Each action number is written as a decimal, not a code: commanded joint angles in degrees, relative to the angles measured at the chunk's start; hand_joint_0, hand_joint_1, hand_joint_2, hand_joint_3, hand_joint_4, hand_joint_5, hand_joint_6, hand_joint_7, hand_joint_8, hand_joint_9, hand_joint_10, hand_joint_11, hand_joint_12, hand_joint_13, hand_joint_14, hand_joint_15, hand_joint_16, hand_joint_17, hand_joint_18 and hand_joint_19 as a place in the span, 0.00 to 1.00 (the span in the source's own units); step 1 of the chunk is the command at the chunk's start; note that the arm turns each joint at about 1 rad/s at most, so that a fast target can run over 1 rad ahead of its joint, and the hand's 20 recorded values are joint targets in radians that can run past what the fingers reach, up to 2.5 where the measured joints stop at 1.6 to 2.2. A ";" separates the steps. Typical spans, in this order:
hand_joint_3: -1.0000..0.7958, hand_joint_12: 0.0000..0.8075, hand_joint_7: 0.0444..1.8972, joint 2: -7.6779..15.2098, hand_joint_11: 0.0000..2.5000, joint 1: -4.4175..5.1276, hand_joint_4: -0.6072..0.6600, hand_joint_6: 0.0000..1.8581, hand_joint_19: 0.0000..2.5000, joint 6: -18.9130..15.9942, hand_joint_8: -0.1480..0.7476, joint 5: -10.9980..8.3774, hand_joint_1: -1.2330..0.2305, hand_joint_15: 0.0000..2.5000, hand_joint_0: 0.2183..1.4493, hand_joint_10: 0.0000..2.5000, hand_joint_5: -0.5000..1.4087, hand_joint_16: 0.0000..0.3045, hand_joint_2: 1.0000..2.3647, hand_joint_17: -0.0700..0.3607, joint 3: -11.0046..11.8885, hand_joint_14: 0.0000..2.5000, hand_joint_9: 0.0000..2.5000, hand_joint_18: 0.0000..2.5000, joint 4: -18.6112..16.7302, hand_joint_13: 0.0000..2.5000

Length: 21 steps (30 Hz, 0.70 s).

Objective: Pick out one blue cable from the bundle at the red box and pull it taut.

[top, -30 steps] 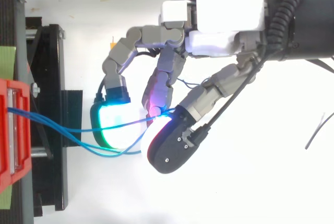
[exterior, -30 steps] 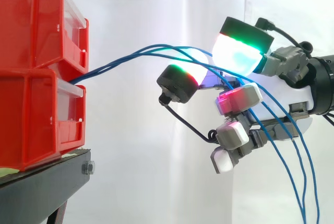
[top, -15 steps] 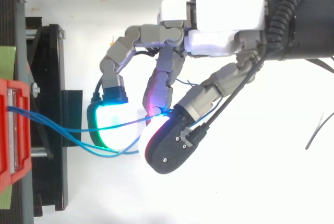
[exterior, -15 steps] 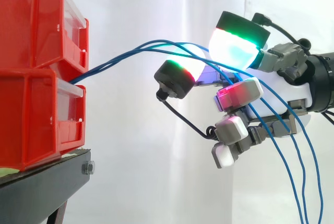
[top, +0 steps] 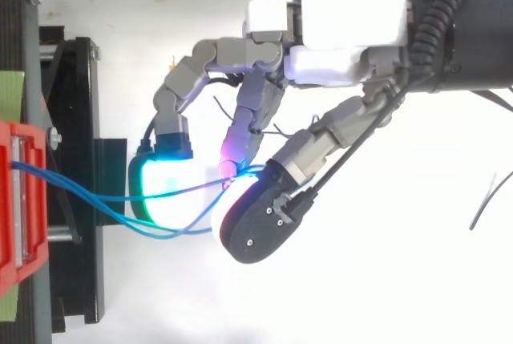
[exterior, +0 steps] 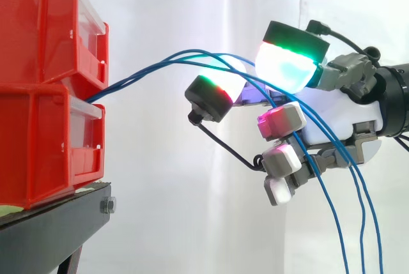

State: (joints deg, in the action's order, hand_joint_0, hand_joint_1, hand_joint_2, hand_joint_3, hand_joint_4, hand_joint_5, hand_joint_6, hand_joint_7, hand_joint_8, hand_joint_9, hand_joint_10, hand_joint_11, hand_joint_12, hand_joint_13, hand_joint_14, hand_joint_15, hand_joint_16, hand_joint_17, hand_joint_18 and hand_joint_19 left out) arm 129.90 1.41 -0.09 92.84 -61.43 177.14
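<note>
At the hand (exterior: pixel 339 117): fingers were curled, pads (exterior: pixel 287 69) pinched on the blue cables (exterior: pixel 153 69).
Cable run: long axis lay roughly level, leading left from the pads, bowed, not taut.
Far end: red box (exterior: pixel 38 140) stood well apart, left of the hand.

Hand (exterior: pixel 345 115) in from right, fingers curled, thumb and fingertip pinching blue cable (exterior: pixel 128 80)

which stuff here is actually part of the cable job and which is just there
For the job: blue cables; red boxes they come out of; hand, fingers curled round the cables.
Just there: black stand under the boxes; white curtain behind.
</note>
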 commanded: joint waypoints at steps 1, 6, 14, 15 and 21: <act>0.28 0.42 0.36 0.00 0.32 0.00 0.40 0.46 0.19 0.00 0.38 0.15 0.30 0.24 0.34 0.01 0.17 0.13 0.00 0.36 -0.01 0.01 0.46 0.32 0.05 0.39; 0.28 0.43 0.37 0.00 0.32 0.00 0.41 0.46 0.19 0.00 0.38 0.15 0.26 0.24 0.33 0.01 0.17 0.13 0.00 0.37 -0.01 0.01 0.46 0.33 0.05 0.40; 0.28 0.44 0.37 0.00 0.32 0.00 0.42 0.46 0.19 0.00 0.39 0.15 0.28 0.23 0.26 0.01 0.18 0.14 0.00 0.38 -0.01 0.01 0.47 0.34 0.05 0.40; 0.28 0.44 0.37 0.00 0.32 0.00 0.42 0.46 0.19 0.00 0.40 0.15 0.29 0.23 0.25 0.01 0.18 0.14 0.00 0.38 -0.01 0.01 0.48 0.34 0.05 0.40; 0.28 0.45 0.36 0.00 0.31 0.00 0.42 0.46 0.20 0.00 0.41 0.06 0.35 0.23 0.23 0.01 0.18 0.15 0.00 0.40 -0.01 0.01 0.49 0.35 0.05 0.41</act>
State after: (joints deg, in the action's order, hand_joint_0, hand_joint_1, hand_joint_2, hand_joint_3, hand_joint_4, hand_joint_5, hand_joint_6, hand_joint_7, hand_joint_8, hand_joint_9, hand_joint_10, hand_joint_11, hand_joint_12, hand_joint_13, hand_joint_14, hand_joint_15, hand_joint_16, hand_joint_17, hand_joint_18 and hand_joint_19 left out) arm 129.90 1.41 -0.09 92.95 -61.44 177.19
